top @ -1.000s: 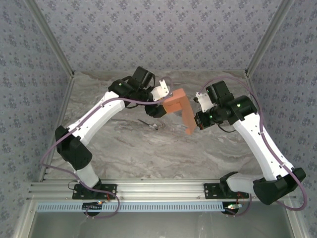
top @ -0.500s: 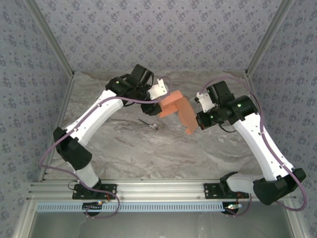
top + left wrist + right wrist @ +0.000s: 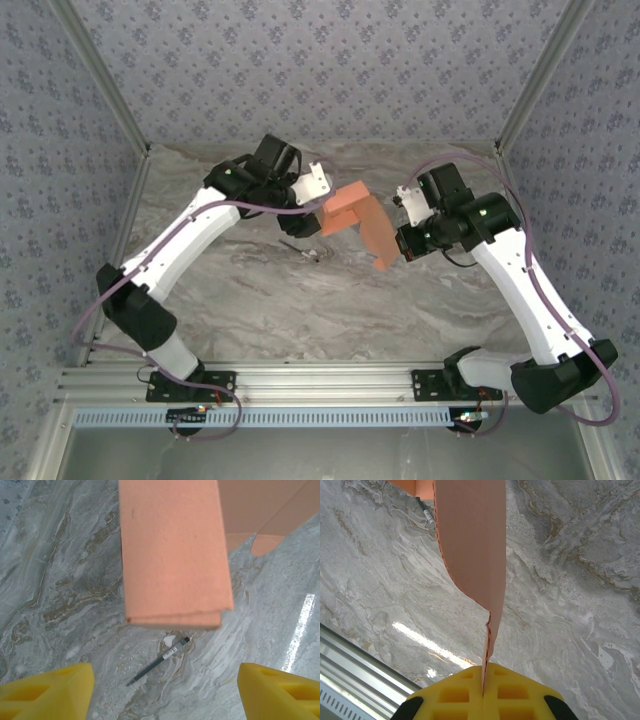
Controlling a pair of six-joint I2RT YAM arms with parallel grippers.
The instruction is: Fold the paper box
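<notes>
Nearest the arm bases, the right gripper point(image 3: 483, 682) is pressed together on the lower edge of the salmon-orange thin cardboard paper box point(image 3: 352, 215). It pinches the box so that it hangs in the air above the marbled grey bench point(image 3: 300, 320). Below the box, flat on the bench and apart from it, lies a thin dark pen with a white band point(image 3: 159, 661). Beyond the box, the left gripper point(image 3: 162, 687) is spread wide. Its 2 yellow fingertips point(image 3: 55, 690) stop short of the box's folded panel and touch none of it.

That is the change. 1 second ago the left gripper sat against the far end of the box; now it has drawn back from it, and its arm has swung outward. The right arm has not moved, and the box has tilted only slightly. We judge that 1 fold has been pressed and released, so the box now depends on the right gripper's pinch alone. A rounded tab point(image 3: 265, 544) past the folded panel stands open, so we judge the folding unfinished.
</notes>
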